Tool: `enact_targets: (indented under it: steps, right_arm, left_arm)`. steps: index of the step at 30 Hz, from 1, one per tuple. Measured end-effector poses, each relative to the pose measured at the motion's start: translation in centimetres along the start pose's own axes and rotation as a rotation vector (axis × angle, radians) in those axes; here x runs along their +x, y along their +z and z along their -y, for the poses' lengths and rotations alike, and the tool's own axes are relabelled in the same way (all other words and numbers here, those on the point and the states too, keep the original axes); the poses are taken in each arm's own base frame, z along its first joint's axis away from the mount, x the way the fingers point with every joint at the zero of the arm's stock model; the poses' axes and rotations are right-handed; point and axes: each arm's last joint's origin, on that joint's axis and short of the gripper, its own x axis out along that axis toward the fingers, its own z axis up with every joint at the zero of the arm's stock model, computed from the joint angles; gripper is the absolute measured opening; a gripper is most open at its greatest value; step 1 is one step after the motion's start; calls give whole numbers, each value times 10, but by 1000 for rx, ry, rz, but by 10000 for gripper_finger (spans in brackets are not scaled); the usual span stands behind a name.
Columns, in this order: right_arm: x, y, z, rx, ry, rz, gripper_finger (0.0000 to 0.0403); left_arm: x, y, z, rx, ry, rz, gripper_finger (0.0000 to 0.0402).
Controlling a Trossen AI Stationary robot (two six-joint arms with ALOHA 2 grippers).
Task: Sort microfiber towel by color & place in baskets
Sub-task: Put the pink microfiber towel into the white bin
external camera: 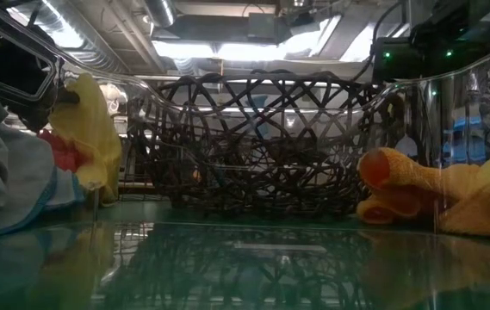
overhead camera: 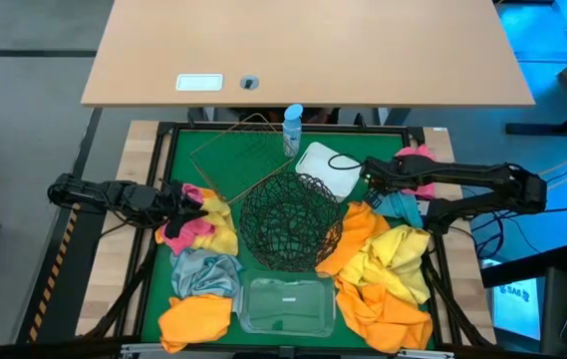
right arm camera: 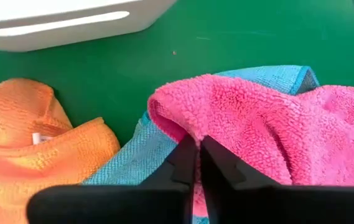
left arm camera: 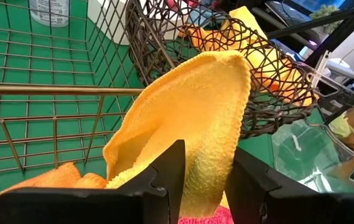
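Yellow towel (left arm camera: 192,118) is pinched between the fingers of the left gripper (left arm camera: 203,171), its free end standing up in the centre of the left wrist frame; in the high view this gripper (overhead camera: 185,204) sits at centre left, over a small heap of yellow and pink cloths (overhead camera: 203,227). Pink towel (right arm camera: 270,118) is clamped in the right gripper (right arm camera: 198,163), whose fingers are nearly together on a fold; a teal towel (right arm camera: 133,163) lies beneath it, and an orange towel (right arm camera: 33,140) lies at lower left of that frame on the green mat (right arm camera: 226,43). In the high view the right gripper (overhead camera: 378,172) is at centre right, just beside the white tray (overhead camera: 329,170).

Black wire bowl (overhead camera: 291,221) occupies the frame centre; copper wire basket (overhead camera: 243,155) lies to its upper left; clear plastic tub (overhead camera: 285,304) sits at lower centre. A grey towel (overhead camera: 205,274) and an orange cloth (overhead camera: 195,321) lie at lower left; a mixed orange and yellow heap (overhead camera: 383,269) lies at lower right. A blue-capped bottle (overhead camera: 292,130) stands at upper centre, between copper basket and white tray.
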Motion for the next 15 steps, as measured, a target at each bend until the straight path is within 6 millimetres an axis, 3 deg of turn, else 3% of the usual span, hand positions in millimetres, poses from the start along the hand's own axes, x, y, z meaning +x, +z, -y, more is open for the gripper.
enact_targets:
  steps: [6,15]
  right_arm:
    - [-30,17,3,-14,13,42,8]
    - [-109,56,16,30,82,262,5]
  left_arm:
    - [0,0,0,0,0,0,95]
    - [0,0,0,-1,1,0,95]
